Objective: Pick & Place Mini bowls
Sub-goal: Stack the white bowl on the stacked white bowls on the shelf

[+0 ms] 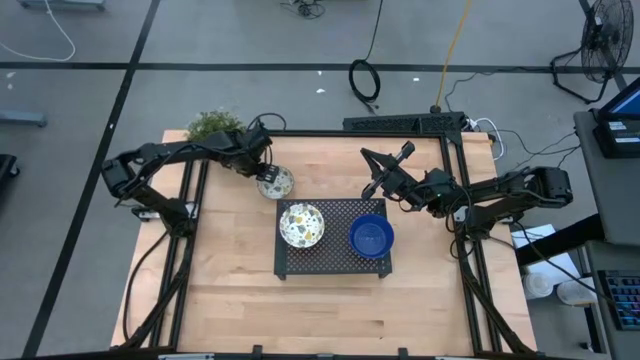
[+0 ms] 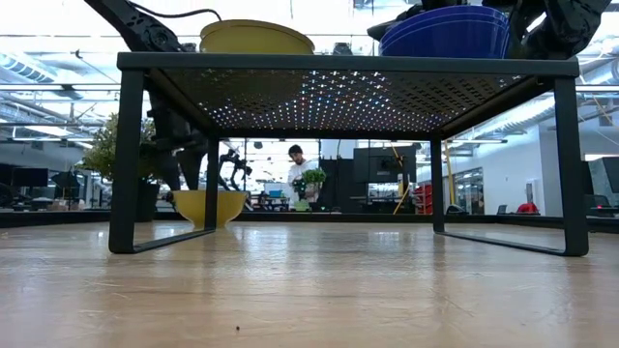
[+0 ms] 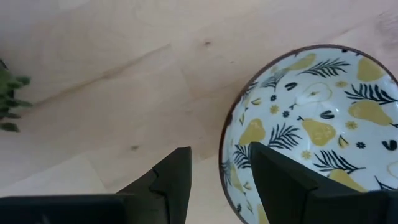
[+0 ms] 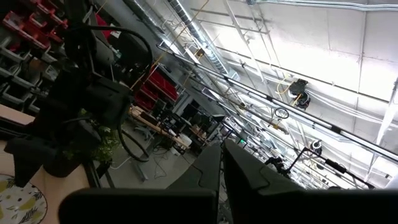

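Note:
A white mini bowl with a yellow-green pattern inside rests by its base on the table behind the black tray; it also shows in the low view. My left gripper is open over its rim, one finger inside the bowl and one outside. On the tray stand a patterned bowl and a blue bowl; in the low view the blue one looks like a stack. My right gripper is shut and empty, tipped upward above the tray's far edge. My left gripper comes from above, pointing down, with the bowl's rim between its two fingers, one inside and one outside. A gap shows between the outer finger and the rim. I cannot tell whether the inner finger touches the bowl. The bowl sits on the table.
A small green plant stands at the table's far left corner, close behind my left arm. The tray stands on legs with open room under it. Bare wood lies at the table's near side.

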You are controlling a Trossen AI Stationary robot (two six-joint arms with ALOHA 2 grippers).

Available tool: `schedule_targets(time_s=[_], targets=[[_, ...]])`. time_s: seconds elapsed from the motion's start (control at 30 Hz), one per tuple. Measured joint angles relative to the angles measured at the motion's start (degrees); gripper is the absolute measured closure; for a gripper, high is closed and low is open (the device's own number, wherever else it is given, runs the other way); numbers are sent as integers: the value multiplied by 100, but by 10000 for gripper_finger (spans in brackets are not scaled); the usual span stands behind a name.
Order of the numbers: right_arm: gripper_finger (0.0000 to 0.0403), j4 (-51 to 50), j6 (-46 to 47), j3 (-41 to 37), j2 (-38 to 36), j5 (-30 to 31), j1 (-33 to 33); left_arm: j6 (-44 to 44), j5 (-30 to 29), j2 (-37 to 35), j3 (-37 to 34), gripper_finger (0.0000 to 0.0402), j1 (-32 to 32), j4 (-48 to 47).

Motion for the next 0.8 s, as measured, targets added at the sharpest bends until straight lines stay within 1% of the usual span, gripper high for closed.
schedule_targets(time_s=[0.27,0.43,0.67,0.8], targets=[[395,-1,0,0,0,0,0,15,0,307,-4,236,-15,-3],[395,-1,0,0,0,0,0,15,0,347,-4,236,-31,-8],[394,-13,0,0,0,0,0,85,-9,345,-4,236,-294,-7],[395,-23,0,0,0,2,-1,32,-172,345,-4,236,-486,-5]])
